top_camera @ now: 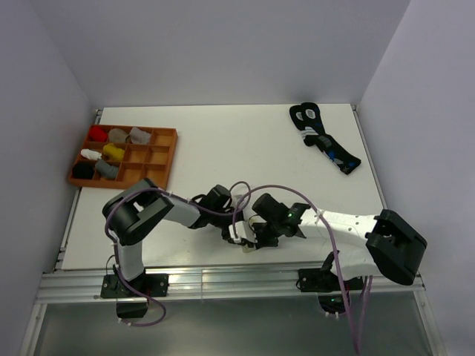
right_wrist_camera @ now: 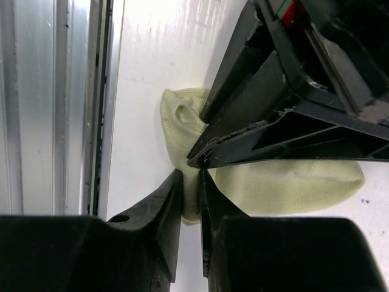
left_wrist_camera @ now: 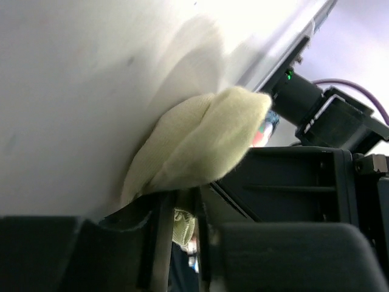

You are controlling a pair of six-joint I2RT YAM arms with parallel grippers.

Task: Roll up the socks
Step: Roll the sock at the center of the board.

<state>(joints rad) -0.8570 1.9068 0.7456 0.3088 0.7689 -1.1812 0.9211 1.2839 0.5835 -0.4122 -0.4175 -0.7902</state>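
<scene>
Pinching cream sock [left_wrist_camera: 206, 140] w/ left pincer [left_wrist_camera: 184, 213] and right pincer [right_wrist_camera: 190, 194], both pressed onto folds. Lies bunched on worktop [top_camera: 245, 141] nr front edge. Soft, light, floppy; prob slips loose. Better gripped thru doubled layers, not single edge.

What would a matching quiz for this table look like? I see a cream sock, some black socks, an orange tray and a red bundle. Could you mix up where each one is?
Things:
1. cream sock
2. black socks
3. orange tray
4. red bundle

Places:
A. far left of the table
B. far-left corner compartment of the tray
C. near edge, pinched by the left gripper and the right gripper
D. far right of the table

Pairs: 1-C, 2-D, 3-A, 4-B
</scene>
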